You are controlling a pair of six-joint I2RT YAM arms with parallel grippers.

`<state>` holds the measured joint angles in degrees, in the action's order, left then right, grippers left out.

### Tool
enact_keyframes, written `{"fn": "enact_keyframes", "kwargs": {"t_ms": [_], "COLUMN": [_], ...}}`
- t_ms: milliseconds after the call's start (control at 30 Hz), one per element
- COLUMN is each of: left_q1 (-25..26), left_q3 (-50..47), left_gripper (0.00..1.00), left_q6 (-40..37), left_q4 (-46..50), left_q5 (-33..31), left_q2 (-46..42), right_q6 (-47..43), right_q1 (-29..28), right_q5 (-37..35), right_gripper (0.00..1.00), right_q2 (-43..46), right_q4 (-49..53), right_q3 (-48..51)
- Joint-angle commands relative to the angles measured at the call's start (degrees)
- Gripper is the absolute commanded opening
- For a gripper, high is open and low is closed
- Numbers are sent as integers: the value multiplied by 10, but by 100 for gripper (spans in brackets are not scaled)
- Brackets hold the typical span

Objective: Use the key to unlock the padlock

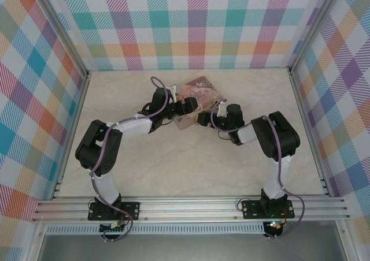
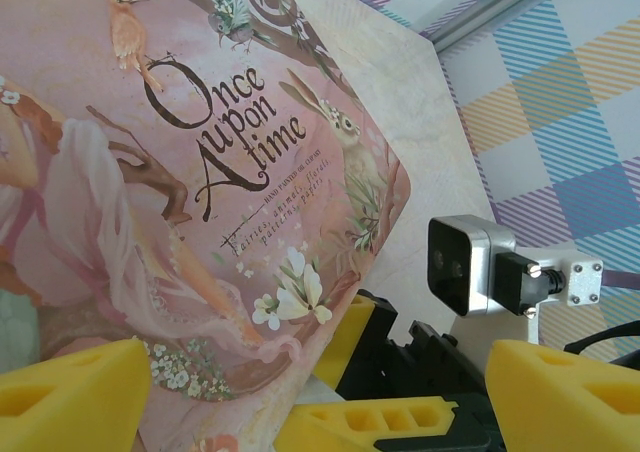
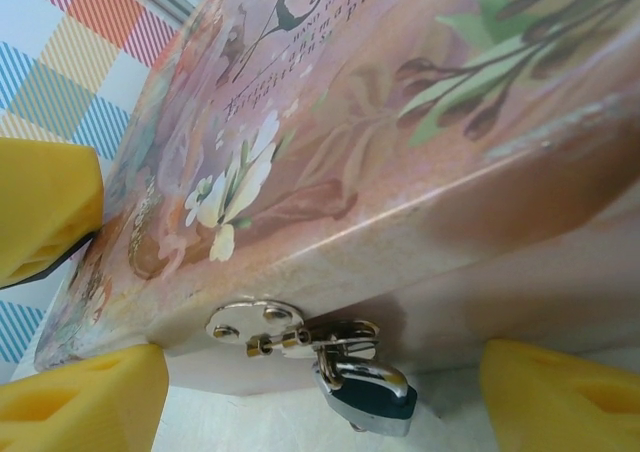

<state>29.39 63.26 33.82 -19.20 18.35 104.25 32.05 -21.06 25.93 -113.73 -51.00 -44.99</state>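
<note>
The padlock [image 3: 368, 397], teal-bodied with a silvery shackle, hangs from the metal hasp [image 3: 256, 324] on the front of the pink illustrated tin [image 3: 400, 122]. My right gripper [image 3: 325, 392] is open. Its yellow fingers [image 3: 85, 402] stand wide on either side of the padlock without touching it. A tiny nub pokes out under the padlock's body; I cannot tell if it is the key. My left gripper [image 2: 320, 372] is open at the tin's [image 2: 200, 172] near corner, with its left finger [image 2: 70, 397] above the tin's lid. From above, both grippers [image 1: 184, 108] [image 1: 203, 118] meet at the tin [image 1: 199, 90].
The right arm's fingers [image 2: 385, 417] and wrist camera [image 2: 468, 267] sit close in front of my left gripper. The tin lies mid-table on the pale marble top [image 1: 191, 168]. Checked walls [image 1: 34, 99] and aluminium rails [image 1: 191, 206] enclose the space.
</note>
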Motion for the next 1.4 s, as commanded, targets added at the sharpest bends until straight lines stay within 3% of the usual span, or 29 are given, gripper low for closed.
{"fn": "enact_keyframes", "kwargs": {"t_ms": [0, 333, 833, 1033, 1167, 1367], "left_q1": [2, 2, 2, 2, 2, 2], "left_q3": [-12, -14, -16, -16, -17, -24], "left_gripper": [87, 87, 87, 87, 87, 87], "left_q6": [14, 16, 16, 16, 13, 6], "left_q4": [92, 91, 89, 90, 92, 97], "left_q5": [-4, -5, -6, -8, -8, -14], "left_q2": [25, 24, 25, 24, 25, 21], "right_q6": [-4, 32, 38, 36, 39, 44], "right_q1": [1, -2, -4, -3, -3, -3], "right_q5": [47, 100, 83, 64, 44, 7], "right_gripper": [80, 68, 53, 38, 18, 8], "right_q2": [-25, -39, -27, -20, -15, 2], "right_q4": [-27, -93, -114, -107, -97, -60], "right_q3": [-26, -5, 43, 49, 52, 46]}}
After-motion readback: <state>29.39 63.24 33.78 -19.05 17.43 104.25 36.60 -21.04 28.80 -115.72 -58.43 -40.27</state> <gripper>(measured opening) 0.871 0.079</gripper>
